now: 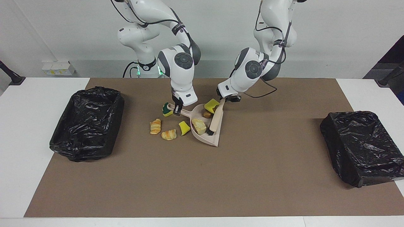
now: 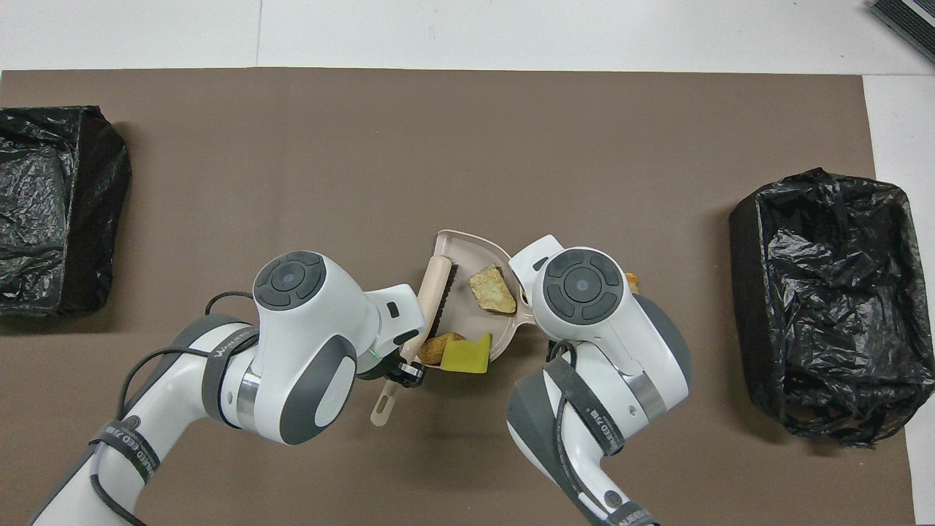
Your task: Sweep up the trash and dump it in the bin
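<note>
Three trash bits lie in the dustpan; four wait on the worktop. Left gripper fingers clench the brush, right gripper the dustpan handle.

A white tabletop carries a large brown mat that covers most of its surface. The mat serves as the landmark here. A beige dustpan sits near the mat's middle, its handle angled toward the robots. A beige brush with dark bristles lies across the dustpan's open mouth. On the white tabletop, just off the mat's corner nearest the right arm's base, a small white box rests against the wall.
</note>
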Controlling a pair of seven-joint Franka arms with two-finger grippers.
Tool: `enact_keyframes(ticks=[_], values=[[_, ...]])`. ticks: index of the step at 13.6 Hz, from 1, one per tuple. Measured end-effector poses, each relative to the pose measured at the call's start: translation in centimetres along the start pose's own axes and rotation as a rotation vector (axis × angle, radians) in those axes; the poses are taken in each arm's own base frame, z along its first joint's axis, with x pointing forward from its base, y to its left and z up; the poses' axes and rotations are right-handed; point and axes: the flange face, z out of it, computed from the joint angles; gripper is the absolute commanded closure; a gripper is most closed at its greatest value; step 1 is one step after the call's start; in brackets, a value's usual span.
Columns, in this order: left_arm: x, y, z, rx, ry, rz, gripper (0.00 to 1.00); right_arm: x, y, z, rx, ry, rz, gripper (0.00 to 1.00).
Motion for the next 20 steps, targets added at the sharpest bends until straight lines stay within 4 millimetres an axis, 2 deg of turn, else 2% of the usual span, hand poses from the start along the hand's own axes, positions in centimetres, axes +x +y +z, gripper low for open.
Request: enact_keyframes(ticks=[2,4,7,10,12,14,17,20], values=[[0.0,0.0,-0.1,-0.002,0.002,-0.015,1.00,0.0,0.0,0.0,0.000,0.000,0.000,1.00],[0.0,0.2,-1.1,-0.007,0.022,-0.042,1.00,0.0,0.0,0.0,0.000,0.000,0.000,1.00],[-0.4,0.3,-4.2,-0.015,0.068,-0.064,1.00,-0.1,0.1,0.1,0.000,0.001,-0.011,1.00],[-0.4,-0.5,-7.6,0.008,0.078,-0.103,1.00,-0.3,0.3,0.1,-0.001,0.003,-0.019,1.00],[-0.3,-1.9,-11.6,0.018,0.074,-0.159,1.00,-0.9,0.8,0.1,0.002,0.007,-0.029,1.00],[-0.3,-4.1,-14.8,0.043,0.096,-0.255,1.00,-1.7,1.5,0.1,0.009,0.016,-0.035,1.00],[-0.3,-7.3,-16.1,0.088,0.120,-0.441,1.00,-3.4,3.0,-0.3,0.027,0.055,-0.045,1.00],[-0.4,-9.2,-16.1,0.095,0.117,-0.503,1.00,-5.8,5.2,-1.8,0.035,0.130,-0.058,1.00]])
